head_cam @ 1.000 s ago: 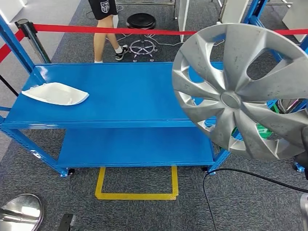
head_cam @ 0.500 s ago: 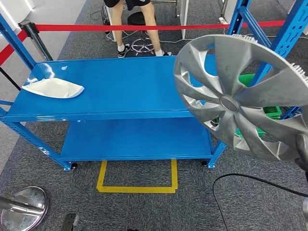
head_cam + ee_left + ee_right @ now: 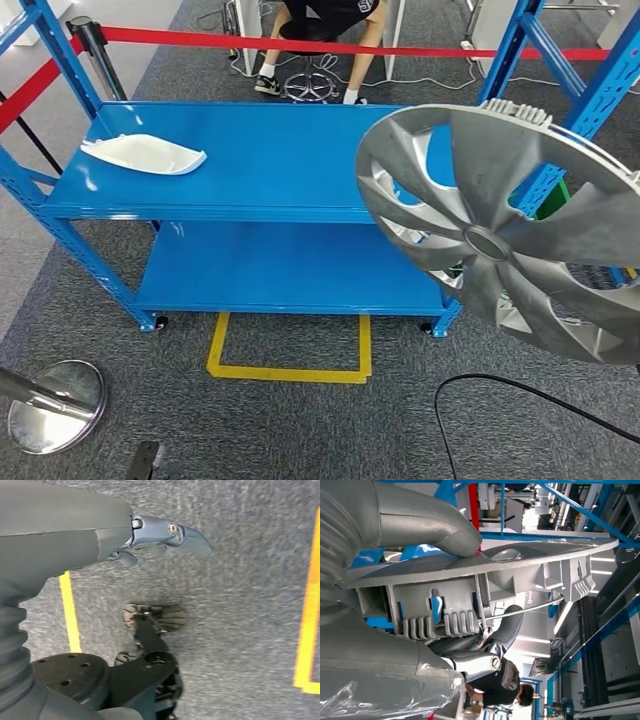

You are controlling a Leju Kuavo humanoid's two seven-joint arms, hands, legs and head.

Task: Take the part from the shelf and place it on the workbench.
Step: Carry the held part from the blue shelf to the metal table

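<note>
Fingers [image 3: 497, 645] of the right hand [image 3: 433, 605] curl up behind the rim of the silver wheel cover [image 3: 506, 225] while the thick thumb [image 3: 433, 525] presses its front face, so the cover is pinched at its edge and held in the air, tilted, at the right of the head view. Against the frame half a second back, the whole scene has slid: the camera has moved, the blue worktop [image 3: 264, 160] sits higher in view and the cover shows more edge-on, its rim clips now visible along the top. The cover overlaps the worktop's right end in the picture, and whether it touches it I cannot tell. The left hand [image 3: 113, 535] hangs over grey carpet with its fingers [image 3: 181, 532] loosely extended and holding nothing. A white curved panel [image 3: 143, 153] lies on the worktop's left end. The lower shelf [image 3: 287, 270] carries nothing visible. A person [image 3: 324, 30] sits on a stool behind the red barrier tape [image 3: 226, 40].
</note>
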